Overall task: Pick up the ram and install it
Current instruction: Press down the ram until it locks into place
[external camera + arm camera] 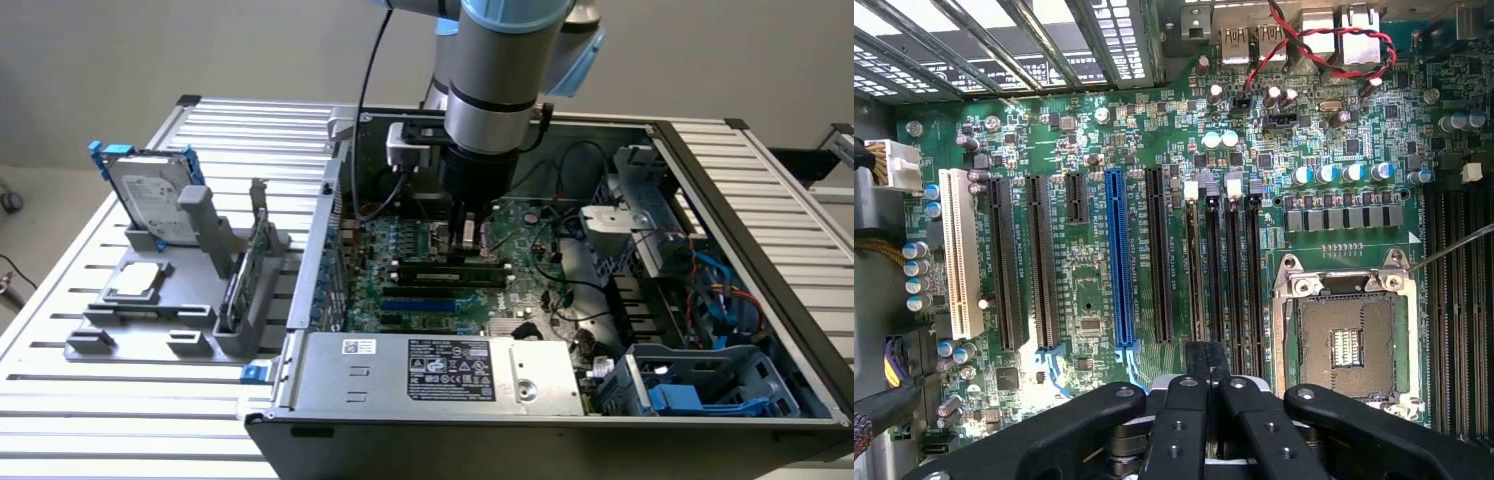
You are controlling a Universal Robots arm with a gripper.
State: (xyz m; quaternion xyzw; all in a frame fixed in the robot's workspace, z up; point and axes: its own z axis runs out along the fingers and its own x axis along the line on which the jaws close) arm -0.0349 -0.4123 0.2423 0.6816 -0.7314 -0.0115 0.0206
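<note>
Down inside the open computer case (747, 200), we see the gripper (1205, 385) pressed together just above the green motherboard (1094, 300), its black fingers (1184, 420) meeting over the row of black memory slots (1224, 280). In the exterior view the ram (451, 270) lies as a long, narrow dark strip across the motherboard, directly under the gripper and beside the blue slot (424, 297). The fingers do not pinch it, but we cannot tell whether they rest at its top edge. Beside the slots on the motherboard sits the square metal processor socket (1344, 335).
</note>
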